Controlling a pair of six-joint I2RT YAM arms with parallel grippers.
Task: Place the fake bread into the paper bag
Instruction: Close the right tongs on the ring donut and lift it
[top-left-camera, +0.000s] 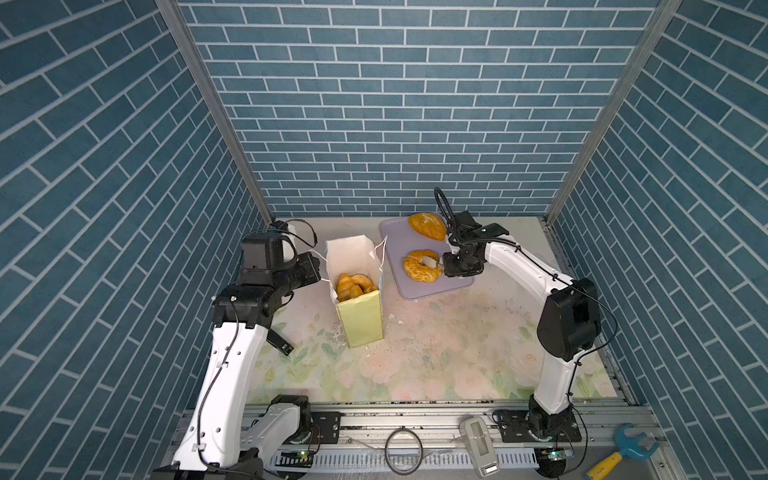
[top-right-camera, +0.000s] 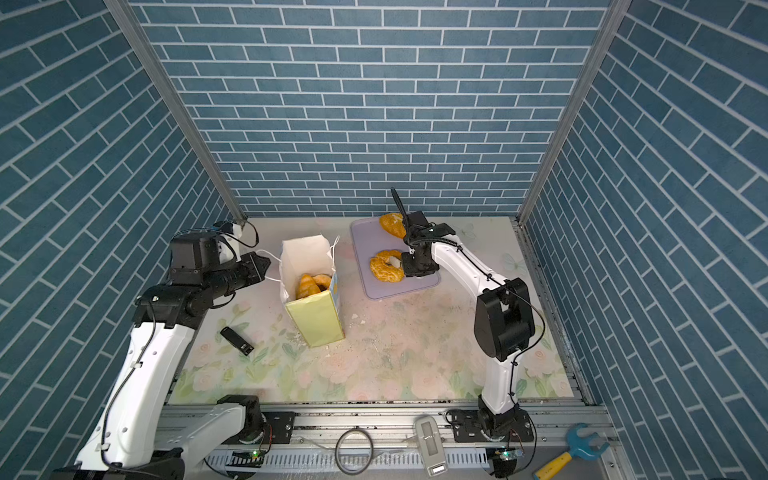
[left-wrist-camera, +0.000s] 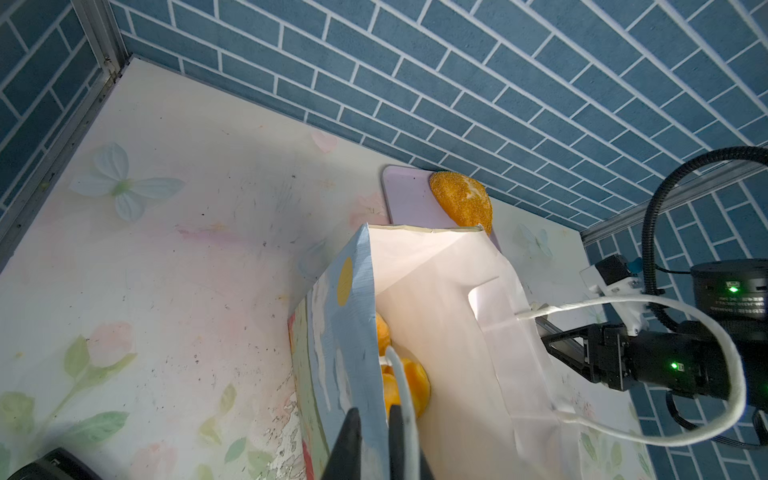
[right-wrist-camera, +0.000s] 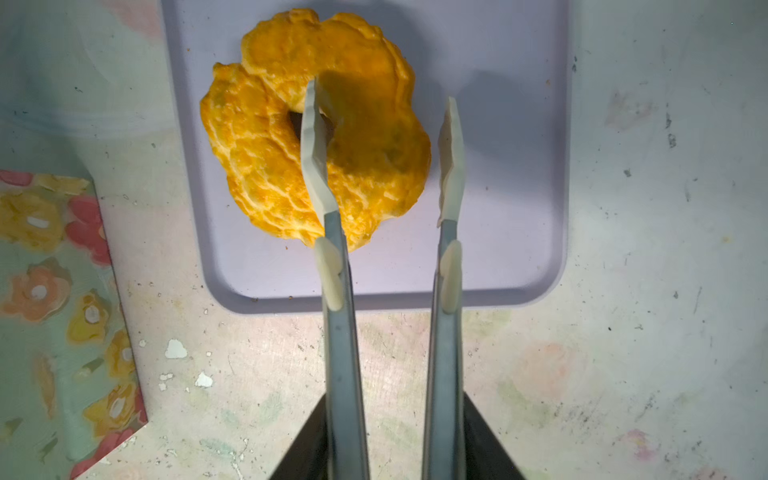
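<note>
Golden pastries (top-left-camera: 353, 286) are already piled inside the paper bag (top-left-camera: 359, 328), which stands upright mid-table in both top views. Two pieces are left on the lavender tray (top-left-camera: 432, 286) just beside it: a ring bun (top-left-camera: 417, 266) and an oval loaf (top-left-camera: 427, 225) at the far end. So mostly done, I'd guess.

Left wrist view: the left gripper (left-wrist-camera: 374, 411) is pinching one of the bag's cord handles. Looks like it's steadying the mouth.

Right wrist view: the right gripper (right-wrist-camera: 380, 124) is spread over the ring bun, one finger in the hole and the other just outside the rim. It's not squeezing yet as far as I can tell. What's left is to grab it, carry it over and drop it in, then do the loaf.
</note>
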